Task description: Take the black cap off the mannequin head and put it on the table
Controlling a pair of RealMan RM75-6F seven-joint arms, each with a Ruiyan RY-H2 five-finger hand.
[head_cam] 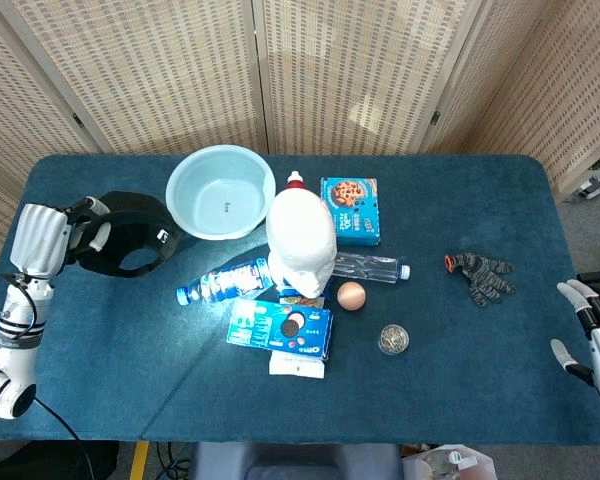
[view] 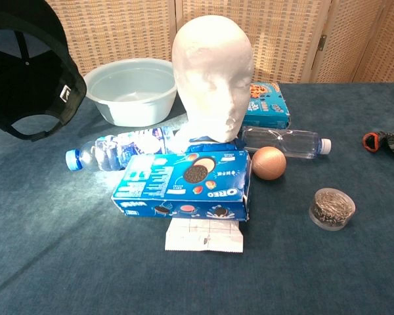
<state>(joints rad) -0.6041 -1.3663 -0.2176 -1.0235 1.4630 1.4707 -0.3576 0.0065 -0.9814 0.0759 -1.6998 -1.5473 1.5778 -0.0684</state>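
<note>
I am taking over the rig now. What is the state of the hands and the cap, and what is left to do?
Left hand: holds the black cap by its edge, at the table's far left.
Right hand: holds nothing, fingers apart, at the table's right edge.
Mannequin head: bare, upright among the clutter in the middle.
Done: cap is off the head.
Left: in the chest view the cap seems lifted; set it on the table and let go.

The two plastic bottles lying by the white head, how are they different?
The plastic bottle with the blue label lies left of the white foam mannequin head; the clear plastic bottle without a label lies to its right. The labelled bottle's blue cap points left; the clear bottle's white cap points right. The labelled bottle looks bigger. Both are see-through and lie on their sides on the blue table.
</note>
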